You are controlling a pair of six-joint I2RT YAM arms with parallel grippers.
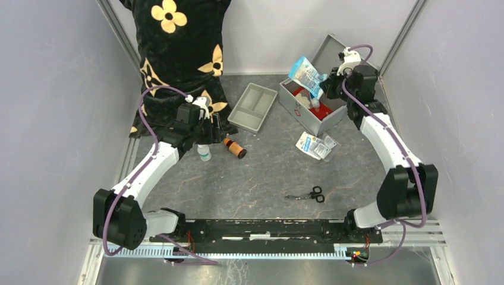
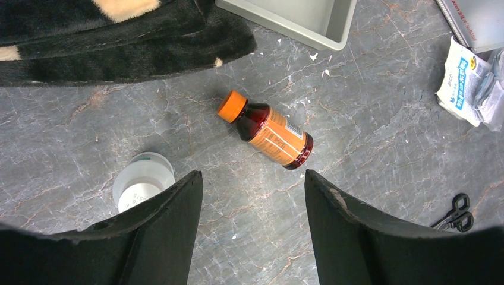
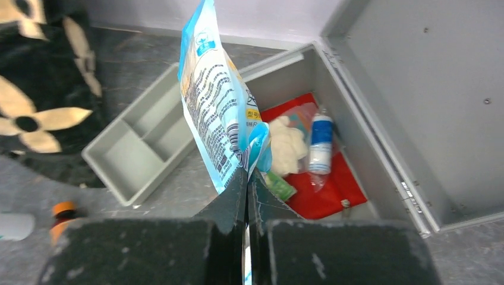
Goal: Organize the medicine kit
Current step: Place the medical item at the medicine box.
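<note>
The right gripper (image 3: 246, 178) pinches a packet (image 3: 217, 113) over the open kit (image 3: 291, 77) in the table's (image 1: 267, 172) far right corner; left gripper (image 2: 254, 184), fingers spread, hovers above a bottle (image 2: 270, 133)

Lab robot booth: white walls (image 1: 53, 89), aluminium rails (image 1: 404, 34)

We see a grey divided tray (image 1: 252, 107) far centre, a blue printed pouch (image 3: 220, 101) right of it, an amber bottle (image 1: 235, 148) lying left of centre, and scissors (image 1: 310, 194) nearest.
</note>
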